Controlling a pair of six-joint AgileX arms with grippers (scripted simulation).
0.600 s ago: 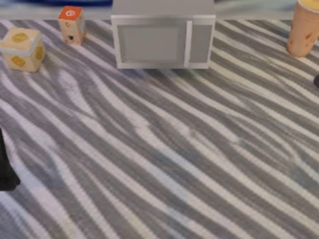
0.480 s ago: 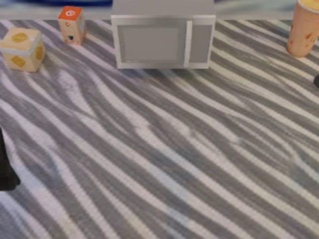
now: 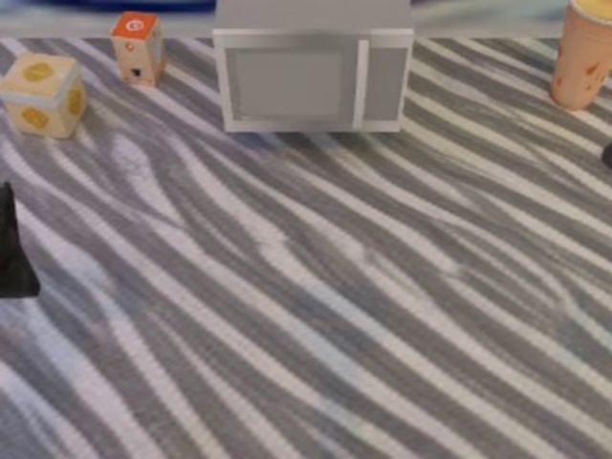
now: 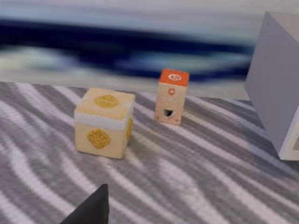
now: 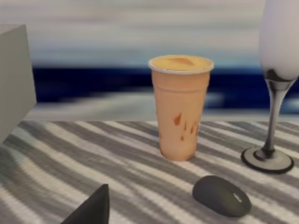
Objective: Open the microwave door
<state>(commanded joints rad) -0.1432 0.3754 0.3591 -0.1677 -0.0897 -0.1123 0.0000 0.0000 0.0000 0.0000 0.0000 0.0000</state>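
Two pincers, neither showing enough to tell apart from together. Nearest, at the worktop's (image 3: 316, 316) left edge about midway back: left pincer (image 3: 13, 251), a dark shape low over the striped grey-and-white cloth, well apart from everything else. Right pincer (image 5: 91, 209) seen only as a dark tip in its own wrist view, off toward the right edge and facing the far right corner.

Farther back, near that right edge: dark mouse (image 5: 221, 196) flat on the cloth, just in front of an orange cup (image 3: 583, 55) standing upright in the far right corner, with a stemmed glass (image 5: 275, 93) upright beside them.

Toward the far left corner: wooden cube (image 3: 42, 93) with yellow marks, then a small orange-topped block (image 3: 137, 48) upright a little beyond it, the two apart.

At the middle of the far edge: microwave (image 3: 313, 13), front turned squarely to the near edge. Microwave door (image 3: 287, 84) shut flush against the front, pale bar handle (image 3: 360, 84) upright along the door's right side, plain grey panel just right of it. Both pincers well apart from the microwave.
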